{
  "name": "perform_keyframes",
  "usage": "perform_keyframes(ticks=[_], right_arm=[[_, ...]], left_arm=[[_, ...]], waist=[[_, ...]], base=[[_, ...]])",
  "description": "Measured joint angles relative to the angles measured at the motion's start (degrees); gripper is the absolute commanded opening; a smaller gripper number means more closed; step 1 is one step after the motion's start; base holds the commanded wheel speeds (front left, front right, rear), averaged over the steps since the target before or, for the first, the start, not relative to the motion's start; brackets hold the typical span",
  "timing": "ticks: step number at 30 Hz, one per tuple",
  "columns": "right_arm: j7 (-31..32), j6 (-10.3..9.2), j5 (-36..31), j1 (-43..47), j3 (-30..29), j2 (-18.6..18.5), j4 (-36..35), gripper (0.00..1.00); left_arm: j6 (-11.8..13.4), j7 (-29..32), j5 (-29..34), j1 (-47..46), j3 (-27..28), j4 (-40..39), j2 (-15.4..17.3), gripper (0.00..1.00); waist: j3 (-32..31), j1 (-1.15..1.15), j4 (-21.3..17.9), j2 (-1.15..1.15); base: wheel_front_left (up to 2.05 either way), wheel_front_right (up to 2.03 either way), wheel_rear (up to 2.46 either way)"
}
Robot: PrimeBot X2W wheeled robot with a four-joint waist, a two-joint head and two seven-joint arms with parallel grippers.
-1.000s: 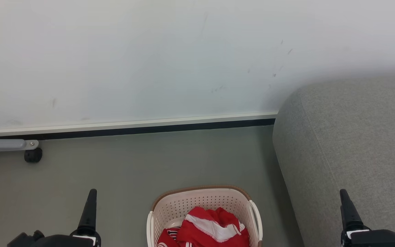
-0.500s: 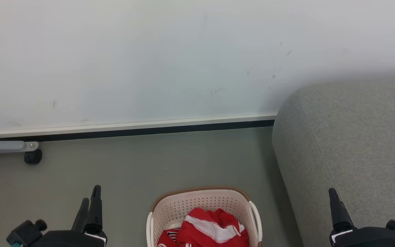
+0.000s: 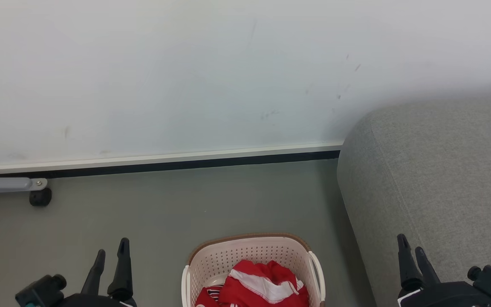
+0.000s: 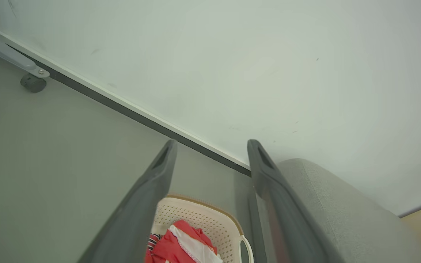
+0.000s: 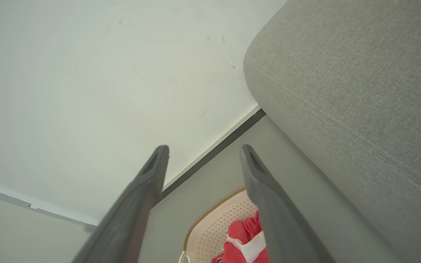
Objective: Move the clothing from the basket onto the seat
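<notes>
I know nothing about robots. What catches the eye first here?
The red clothing with white trim, heaped in a cream laundry basket at the head view's bottom centre. Right of it looms a big grey sofa. The left gripper and right gripper flank the basket, both open, holding nothing.

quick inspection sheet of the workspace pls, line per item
surface: grey floor, smooth and bare where it shows
job's things: red clothing with white trim heaped inside the cream basket; the basket stands on the floor left of the grey seat, with floor showing between them; no garment on the visible part of the seat
clutter: nothing seen
grippers: left gripper jaws open, holding nothing; right gripper jaws open, holding nothing, over the seat's edge
cables: nothing seen
surroundings: pale scuffed wall with dark skirting; grey frame leg on a black caster at far left
</notes>
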Motion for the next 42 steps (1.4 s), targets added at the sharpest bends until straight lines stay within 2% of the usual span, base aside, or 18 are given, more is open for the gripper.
perform_keyframes(ticks=[22, 42], right_arm=[[-4.07, -2.65, -15.12, 0.90, 4.83, -1.45, -0.43, 1.00], [-7.73, -4.45, -28.05, 1.75, 9.02, -3.01, -1.48, 1.00]], left_arm=[[2.90, -4.01, 16.46, 2.36, -2.59, -1.24, 0.54, 1.00], [4.47, -7.86, 27.94, 4.72, -3.52, -1.76, 0.54, 1.00]], waist=[[-0.81, 0.00, -0.28, 0.00], [-1.75, 0.00, -0.50, 0.00]], base=[[0.00, 0.00, 0.00], [0.00, 0.00, 0.00]])
